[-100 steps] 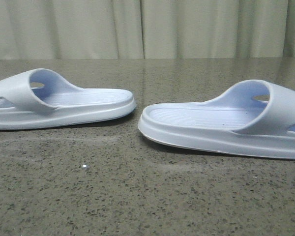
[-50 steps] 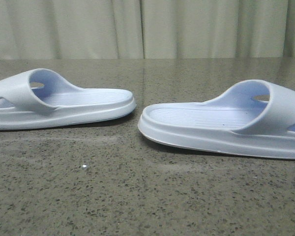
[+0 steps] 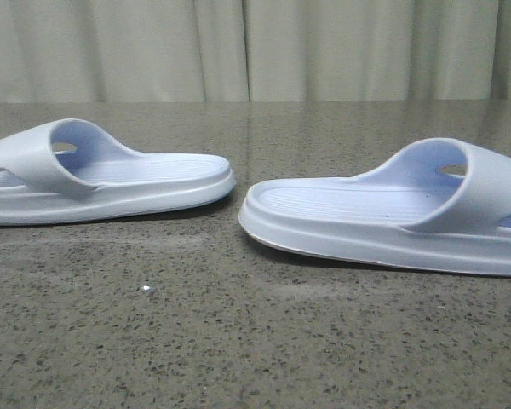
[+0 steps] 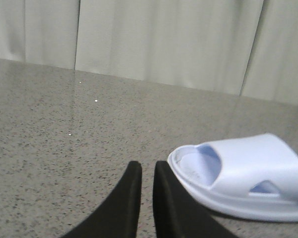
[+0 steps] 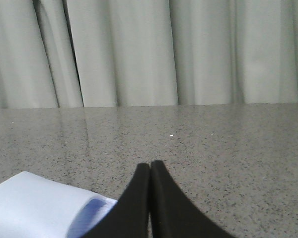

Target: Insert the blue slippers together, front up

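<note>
Two pale blue-white slippers lie sole-down on the speckled stone table [image 3: 238, 341], their open ends facing each other with a gap between. The left slipper [image 3: 102, 181] has its strap at the left. The right slipper [image 3: 383, 217] has its strap at the right. Neither gripper shows in the front view. My left gripper [image 4: 147, 166] has only a narrow gap between its black fingers and holds nothing; one slipper [image 4: 243, 173] lies just beside it. My right gripper [image 5: 150, 166] is shut and empty, and a slipper's strap [image 5: 35, 208] shows beside it.
Pale pleated curtains [image 3: 255, 47] hang behind the table's far edge. The table shows nothing else but the slippers and a small white speck [image 3: 146, 289] near the front.
</note>
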